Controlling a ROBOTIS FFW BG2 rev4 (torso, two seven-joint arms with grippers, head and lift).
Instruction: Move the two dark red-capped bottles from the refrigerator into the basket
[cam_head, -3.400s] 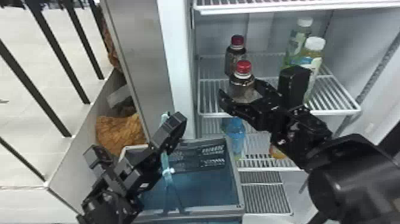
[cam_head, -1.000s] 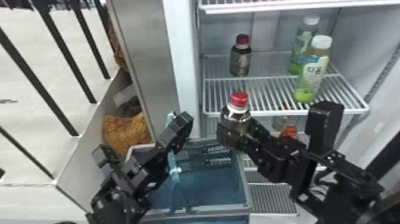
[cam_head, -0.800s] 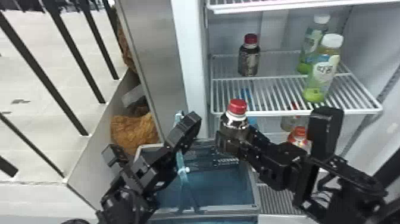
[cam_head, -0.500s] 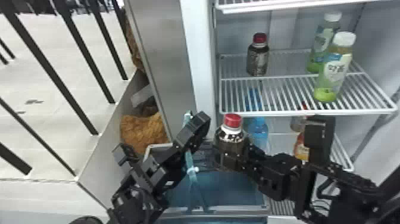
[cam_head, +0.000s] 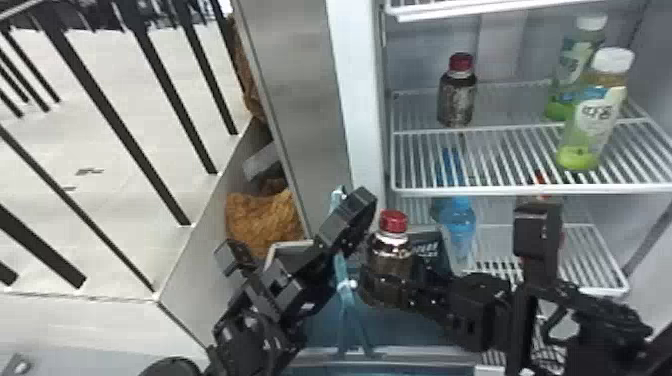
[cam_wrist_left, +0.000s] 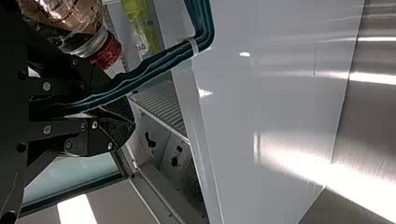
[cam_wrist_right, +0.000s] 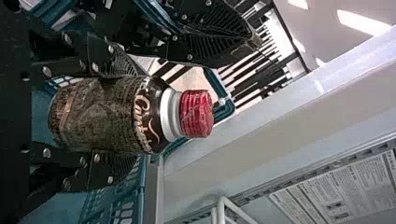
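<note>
My left gripper (cam_head: 350, 220) is shut on the basket's teal handle; in the left wrist view the left gripper (cam_wrist_left: 120, 100) has the handle (cam_wrist_left: 140, 74) running between its fingers. My right gripper (cam_head: 389, 282) is shut on a dark red-capped bottle (cam_head: 390, 250), held upright over the basket (cam_head: 395, 325), just beside the left gripper. In the right wrist view, the right gripper (cam_wrist_right: 128, 119) has a finger on each side of the bottle (cam_wrist_right: 102, 116), its cap (cam_wrist_right: 197, 113) beyond them. The other dark red-capped bottle (cam_head: 457, 100) stands on the refrigerator shelf (cam_head: 505, 160).
Two green bottles with white caps (cam_head: 595, 120) stand on the shelf's right side. A blue bottle (cam_head: 457, 225) is on the shelf below. The fridge's side wall edge (cam_head: 357, 100) rises just behind the left gripper, with a brown bag (cam_head: 260, 220) farther left.
My right gripper has closed on the front red-capped bottle and carried it off the shelf, down and left over the basket. The head view has shifted left; the left gripper still holds the handle.
</note>
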